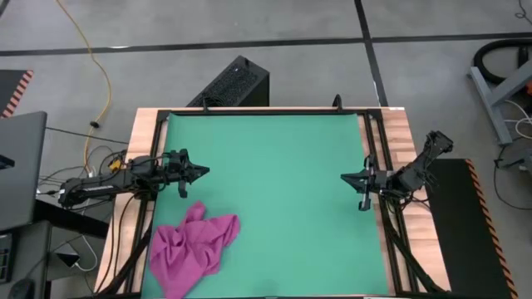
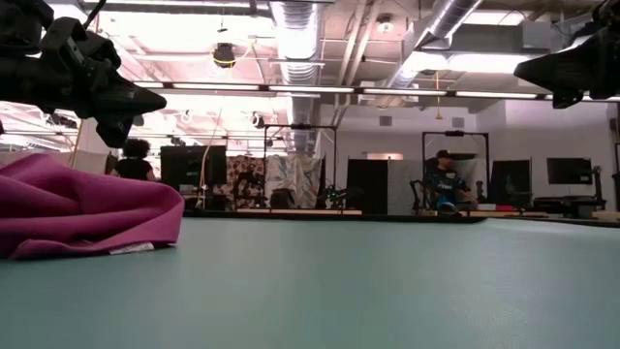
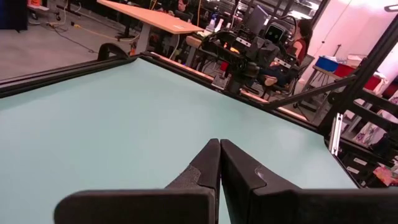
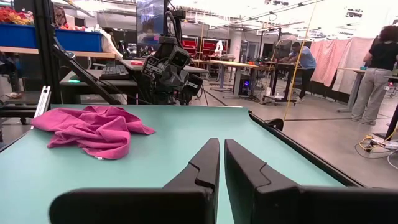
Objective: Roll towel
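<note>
The towel point(image 1: 193, 245) is a magenta-pink cloth lying crumpled in a heap on the green mat point(image 1: 274, 158), near the mat's near-left corner. It also shows in the low view point(image 2: 77, 208) and the right wrist view point(image 4: 93, 127), with a small white tag point(image 2: 131, 249) at its edge on the mat. My left gripper point(image 1: 202, 173) hovers shut above the mat's left edge, just beyond the towel, pointing level toward the right. My right gripper point(image 1: 345, 177) hovers slightly open at the mat's right edge, pointing level toward the left. Neither touches the towel.
Black frame rails point(image 1: 158, 133) run along the mat's sides on the wooden table. A black box point(image 1: 233, 83) stands on the floor beyond the far edge. People sit and stand in the room behind. Bare mat lies between the two grippers.
</note>
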You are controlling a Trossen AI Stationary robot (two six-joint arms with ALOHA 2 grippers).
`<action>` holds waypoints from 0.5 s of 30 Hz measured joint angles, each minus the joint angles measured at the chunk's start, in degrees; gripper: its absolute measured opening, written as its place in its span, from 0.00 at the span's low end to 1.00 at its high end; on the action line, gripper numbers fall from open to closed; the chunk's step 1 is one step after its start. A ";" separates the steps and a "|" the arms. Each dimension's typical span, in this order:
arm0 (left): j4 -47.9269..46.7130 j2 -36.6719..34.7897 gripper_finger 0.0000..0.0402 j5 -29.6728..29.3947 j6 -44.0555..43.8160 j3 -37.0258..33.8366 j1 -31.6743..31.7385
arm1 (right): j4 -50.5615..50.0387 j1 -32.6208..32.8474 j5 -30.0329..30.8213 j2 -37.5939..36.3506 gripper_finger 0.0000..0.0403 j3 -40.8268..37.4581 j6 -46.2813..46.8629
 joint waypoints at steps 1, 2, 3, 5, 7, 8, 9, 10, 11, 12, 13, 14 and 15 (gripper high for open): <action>0.01 0.00 0.00 -0.02 0.00 0.02 0.00 | 0.00 0.02 0.00 -0.02 0.12 0.00 0.00; -0.01 -0.01 0.00 -0.02 0.00 0.01 -0.02 | 0.00 0.02 0.00 0.00 0.12 0.00 0.00; -0.01 -0.02 0.00 0.00 0.00 0.00 0.00 | 0.00 0.02 -0.01 -0.02 0.12 0.00 0.00; 0.00 0.00 0.00 -0.01 0.00 0.01 0.00 | -0.01 0.02 0.00 0.00 0.12 0.00 0.00; -0.01 -0.02 0.00 -0.01 0.00 0.00 -0.01 | -0.01 -0.03 0.18 -0.01 0.12 0.00 -1.21; -0.01 -0.02 0.00 0.00 0.00 0.00 -0.01 | 0.00 -0.09 0.75 -0.01 0.12 0.00 -3.54; 0.00 0.00 0.00 -0.01 0.00 0.01 0.00 | 0.07 -0.24 1.09 -0.02 0.12 0.00 -6.48; 0.00 -0.01 0.00 0.00 0.00 0.00 -0.01 | 0.35 -0.53 1.08 -0.02 0.12 0.00 -9.15; 0.02 0.00 0.00 -0.05 0.00 0.00 0.00 | 0.52 -0.83 0.75 -0.02 0.12 0.00 -10.61; 0.03 -0.02 0.00 -0.28 -0.13 0.00 -0.02 | 0.42 -0.99 0.58 -0.02 0.12 0.00 -10.78; 0.03 -0.02 0.00 -0.50 -0.77 0.00 0.00 | 0.01 -1.18 0.51 -0.02 0.12 0.00 -10.15; 0.03 0.00 0.00 -0.50 -1.65 0.02 0.00 | -0.27 -1.18 0.51 0.00 0.12 0.00 -8.83; 0.03 0.07 0.00 -0.55 -2.02 0.00 -0.02 | -0.31 -1.18 0.52 0.00 0.12 0.00 -7.20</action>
